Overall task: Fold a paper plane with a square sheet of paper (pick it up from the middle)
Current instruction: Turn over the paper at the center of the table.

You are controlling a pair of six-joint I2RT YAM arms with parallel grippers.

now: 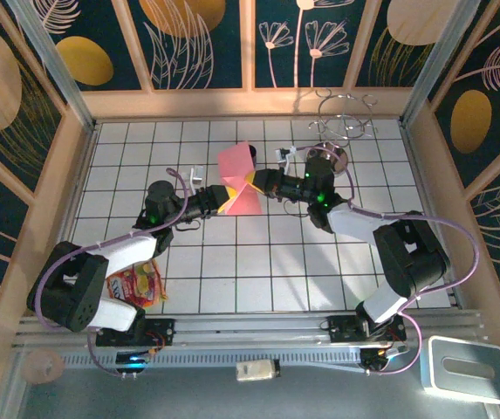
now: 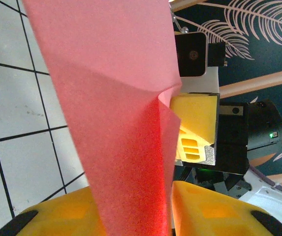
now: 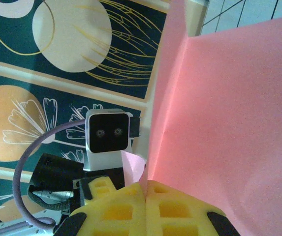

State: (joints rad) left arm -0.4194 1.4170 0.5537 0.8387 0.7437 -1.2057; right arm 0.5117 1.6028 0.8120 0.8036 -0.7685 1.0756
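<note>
Looking from the top external view, both arms reach to the middle of the tiled worktop (image 1: 276, 253), where the pink paper (image 1: 236, 170) is held up off the tiles between them, partly folded, with one flap standing up. The left claw (image 1: 219, 202) is at its lower left edge and the right claw (image 1: 251, 184) at its right side. A colourful snack packet (image 1: 140, 284) lies near the left arm's base. From the left wrist, the pink paper (image 2: 116, 98) runs down between the two yellow fingers (image 2: 67, 214) of the left claw (image 2: 136, 216); I cannot tell if they press it or stand slightly apart. Opposite, the right claw (image 2: 180, 113) grips a fold. From the right wrist, the right claw (image 3: 145, 201) has its yellow pads together, clamped on the edge of the pink paper (image 3: 229, 123).
</note>
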